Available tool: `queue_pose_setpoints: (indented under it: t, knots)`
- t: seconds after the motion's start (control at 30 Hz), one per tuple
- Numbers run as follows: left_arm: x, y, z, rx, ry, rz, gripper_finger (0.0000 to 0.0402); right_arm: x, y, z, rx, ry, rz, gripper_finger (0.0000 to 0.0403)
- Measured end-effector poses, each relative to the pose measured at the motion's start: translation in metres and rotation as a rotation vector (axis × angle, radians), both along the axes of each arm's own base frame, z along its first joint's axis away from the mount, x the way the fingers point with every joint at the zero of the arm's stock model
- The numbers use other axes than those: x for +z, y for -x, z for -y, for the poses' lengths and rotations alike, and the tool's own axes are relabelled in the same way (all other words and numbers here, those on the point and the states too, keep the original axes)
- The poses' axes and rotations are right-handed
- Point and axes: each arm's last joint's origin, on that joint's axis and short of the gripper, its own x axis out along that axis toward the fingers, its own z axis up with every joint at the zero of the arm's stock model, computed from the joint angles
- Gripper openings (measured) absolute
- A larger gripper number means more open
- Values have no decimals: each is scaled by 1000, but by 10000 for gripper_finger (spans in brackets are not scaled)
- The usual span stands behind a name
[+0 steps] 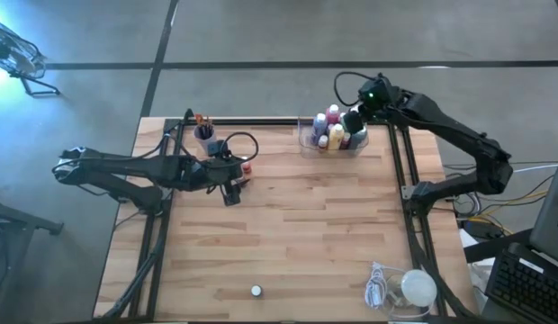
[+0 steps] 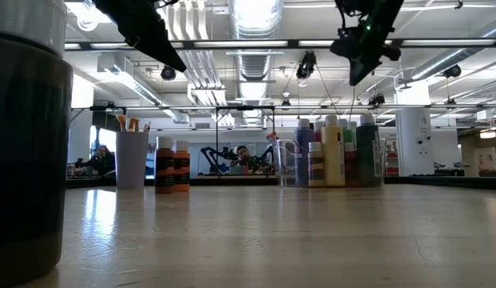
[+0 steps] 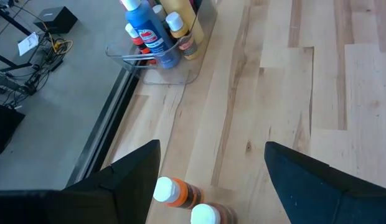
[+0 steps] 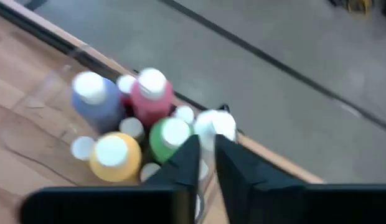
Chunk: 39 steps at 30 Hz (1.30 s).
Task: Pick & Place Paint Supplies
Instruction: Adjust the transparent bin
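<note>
On the table (image 1: 288, 234), two orange, pale-capped bottles (image 3: 187, 202) stand under the left gripper (image 3: 211, 165), jaws wide, while farther right the right gripper (image 4: 207, 155), jaws nearly closed and empty, hangs over the clear tray (image 1: 308, 144) crowded with capped bottles (image 4: 127, 121).

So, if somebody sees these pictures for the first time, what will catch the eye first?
Probably the clear plastic tray at the table's far edge, crowded with colourful pale-capped paint bottles; the right gripper hangs just above them, fingers nearly together. Next, the left gripper, wide open, hovers over two orange white-capped bottles near the pale grey cup holding brushes.
</note>
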Motion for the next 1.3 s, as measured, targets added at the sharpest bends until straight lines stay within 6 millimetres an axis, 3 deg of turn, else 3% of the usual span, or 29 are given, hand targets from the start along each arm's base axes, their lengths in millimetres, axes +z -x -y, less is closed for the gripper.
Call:
queue_pose_setpoints:
  t: [0.07, 0.4, 0.63, 1.3]
  knots:
    - [0, 0, 0, 1, 2, 1, 292, -8, 5, 4, -47, -23, -1, 16]
    - [-1, 0, 0, 7, 10, 1, 292, -64, 33, 31, -301, -143, -31, 8]
    - [-1, 0, 0, 8, 10, 2, 292, -91, 45, 42, -351, -203, 57, 8]
    - [-1, 0, 0, 8, 11, 2, 292, -99, 55, 58, -605, -140, 299, 8]
